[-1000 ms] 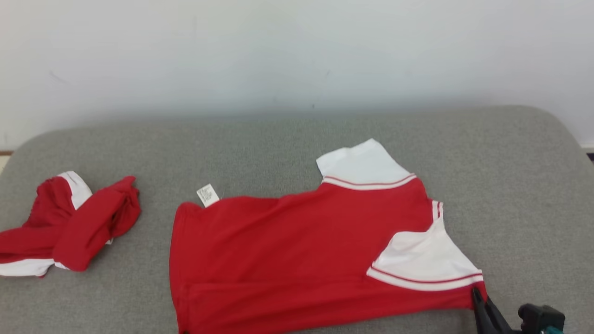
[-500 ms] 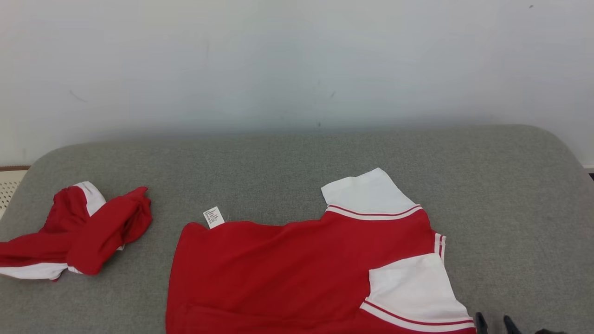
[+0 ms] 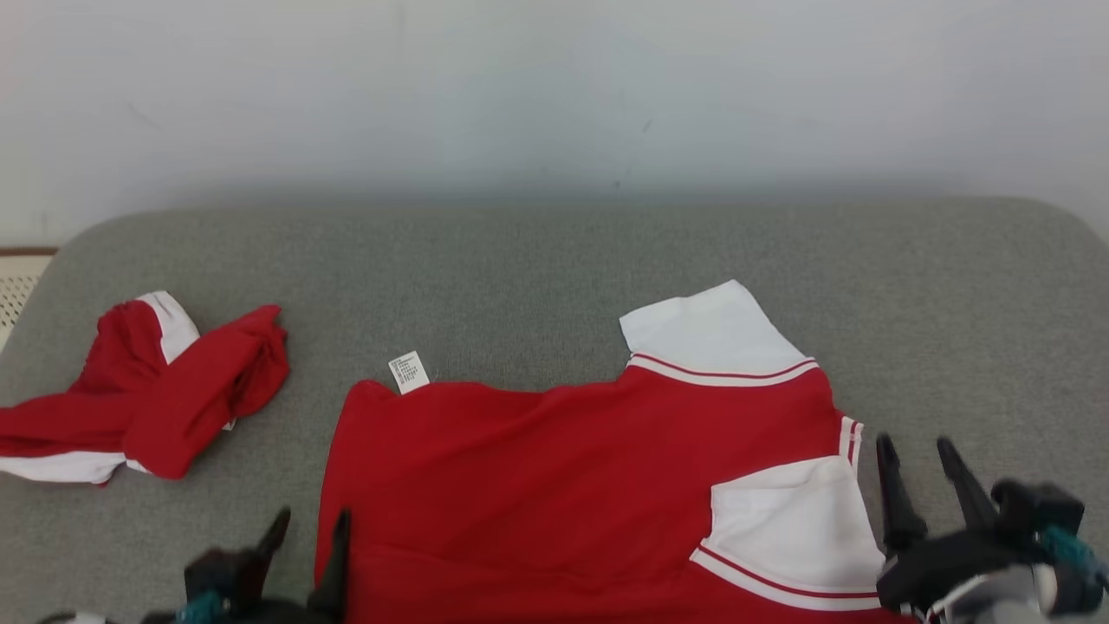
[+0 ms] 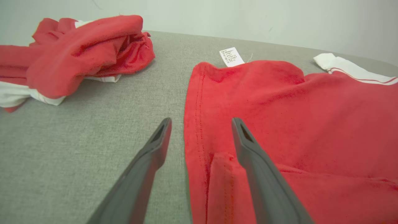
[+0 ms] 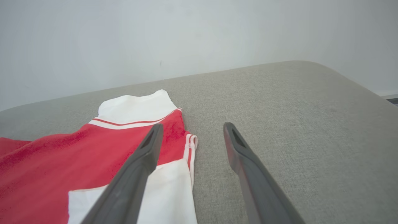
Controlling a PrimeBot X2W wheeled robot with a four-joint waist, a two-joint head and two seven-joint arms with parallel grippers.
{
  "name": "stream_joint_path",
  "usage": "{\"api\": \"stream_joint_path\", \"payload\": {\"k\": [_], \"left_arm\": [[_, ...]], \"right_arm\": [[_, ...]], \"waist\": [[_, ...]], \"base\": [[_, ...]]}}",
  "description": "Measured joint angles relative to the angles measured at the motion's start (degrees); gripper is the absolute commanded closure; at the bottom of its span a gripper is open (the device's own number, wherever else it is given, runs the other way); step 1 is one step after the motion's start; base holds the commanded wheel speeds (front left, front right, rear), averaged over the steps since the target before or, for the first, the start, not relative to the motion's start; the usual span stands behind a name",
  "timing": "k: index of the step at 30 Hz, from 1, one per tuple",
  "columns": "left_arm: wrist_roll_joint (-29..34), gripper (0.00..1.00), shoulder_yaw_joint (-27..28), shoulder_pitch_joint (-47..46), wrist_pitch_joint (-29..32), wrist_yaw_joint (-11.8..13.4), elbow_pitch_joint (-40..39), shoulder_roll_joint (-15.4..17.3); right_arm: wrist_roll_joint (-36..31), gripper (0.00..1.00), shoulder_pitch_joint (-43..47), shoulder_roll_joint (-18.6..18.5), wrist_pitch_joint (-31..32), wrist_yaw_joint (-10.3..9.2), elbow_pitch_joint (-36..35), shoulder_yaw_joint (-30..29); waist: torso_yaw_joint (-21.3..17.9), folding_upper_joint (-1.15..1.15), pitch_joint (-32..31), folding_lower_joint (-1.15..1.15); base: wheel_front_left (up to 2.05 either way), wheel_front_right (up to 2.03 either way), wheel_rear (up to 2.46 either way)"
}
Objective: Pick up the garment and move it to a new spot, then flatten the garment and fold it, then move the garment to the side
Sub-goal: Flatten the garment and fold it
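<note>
At the near edge, the left gripper (image 3: 310, 524) straddles the hem of the red-and-white garment (image 3: 563, 485), and the right gripper (image 3: 914, 446) hangs just beside its white sleeve. Both are spread wide and empty, seemingly poised to fold. The garment lies mid-table on the grey padded table (image 3: 520, 277). Farther left sits one crumpled second garment (image 3: 165, 399), making two; one white label (image 3: 408, 372) pokes out beyond.

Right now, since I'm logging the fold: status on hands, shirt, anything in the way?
Left hand open at edge of red shirt. Right hand open beside white sleeve. Shirt lies spread on cushion, unheld. Crumpled second garment apart, left.
</note>
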Motion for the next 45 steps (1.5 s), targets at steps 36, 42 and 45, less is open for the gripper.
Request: {"api": "stream_joint_path", "payload": {"k": [36,42,45], "left_arm": [[-3.3,0.61,-7.2,-31.5,-0.1,-1.3,19.9,4.6],[-3.9,1.0,-9.0,-32.2,-0.1,-1.3,18.9,3.5],[-4.4,1.0,-10.0,-32.4,-0.1,-1.3,17.5,3.1]], "right_arm": [[1.2,0.0,-21.6,-1.8,0.0,0.0,0.6,8.1],[3.2,0.0,-31.7,-3.0,0.1,0.0,10.3,13.1],[5.5,0.0,-36.6,-3.4,1.6,0.0,15.6,15.3]], "waist": [[-2.7,0.01,17.2,0.01],[-1.3,0.01,18.5,0.01],[-0.3,0.01,19.0,0.01]], "base": [[0.0,0.0,0.0],[0.0,0.0,0.0],[0.0,0.0,0.0]]}}
